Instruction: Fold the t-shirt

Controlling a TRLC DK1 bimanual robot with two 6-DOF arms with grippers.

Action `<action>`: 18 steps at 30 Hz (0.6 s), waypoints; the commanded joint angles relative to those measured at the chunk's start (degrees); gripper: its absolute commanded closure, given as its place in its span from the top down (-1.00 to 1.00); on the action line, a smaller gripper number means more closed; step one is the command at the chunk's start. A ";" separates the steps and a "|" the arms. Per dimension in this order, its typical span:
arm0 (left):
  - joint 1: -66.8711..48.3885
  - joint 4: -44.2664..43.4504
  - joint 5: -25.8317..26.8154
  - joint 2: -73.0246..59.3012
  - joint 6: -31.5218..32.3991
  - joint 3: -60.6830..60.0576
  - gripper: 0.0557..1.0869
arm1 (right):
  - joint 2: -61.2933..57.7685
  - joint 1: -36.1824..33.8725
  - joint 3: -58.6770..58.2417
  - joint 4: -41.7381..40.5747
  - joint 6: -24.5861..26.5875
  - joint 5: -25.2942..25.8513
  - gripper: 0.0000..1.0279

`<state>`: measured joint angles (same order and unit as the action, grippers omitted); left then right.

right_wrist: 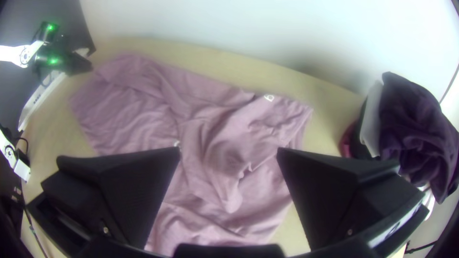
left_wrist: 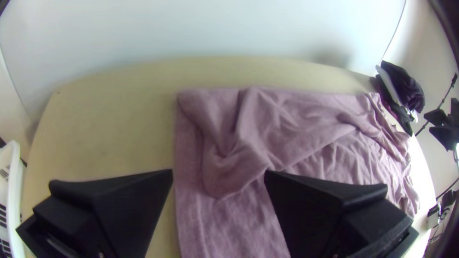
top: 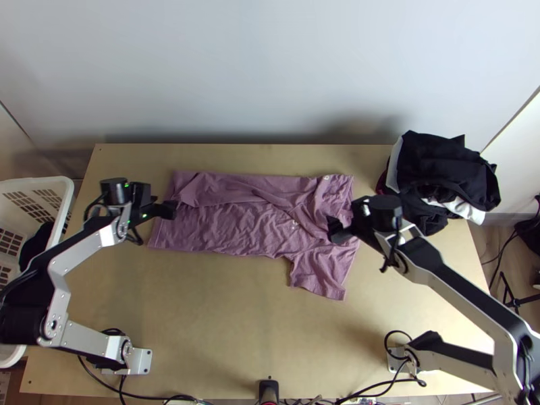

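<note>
The mauve t-shirt [top: 236, 226] lies across the upper middle of the table, its far side folded over toward the near side with wrinkles; one sleeve sticks out at the near right. My left gripper [top: 169, 206] is over the shirt's left end, and in the left wrist view the left gripper [left_wrist: 219, 174] stands open above a loose flap. My right gripper [top: 335, 229] is over the shirt's right part; in the right wrist view the right gripper [right_wrist: 228, 153] stands open over bunched cloth. Neither holds any cloth.
A pile of dark and white clothes [top: 442, 172] rests at the table's far right corner. A white laundry basket [top: 57, 185] stands beyond the table's left edge. Bare wood [top: 223, 317] lies on the near side of the shirt.
</note>
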<state>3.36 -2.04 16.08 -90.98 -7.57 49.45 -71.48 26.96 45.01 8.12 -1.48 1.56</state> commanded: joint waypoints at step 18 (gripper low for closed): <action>6.93 29.82 5.55 21.11 -13.96 -15.09 0.88 | 26.92 2.13 -4.32 30.38 -4.15 -1.83 0.90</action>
<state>10.63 21.89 21.45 -72.62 -20.10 37.45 -48.38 27.51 41.36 33.50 -5.50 0.45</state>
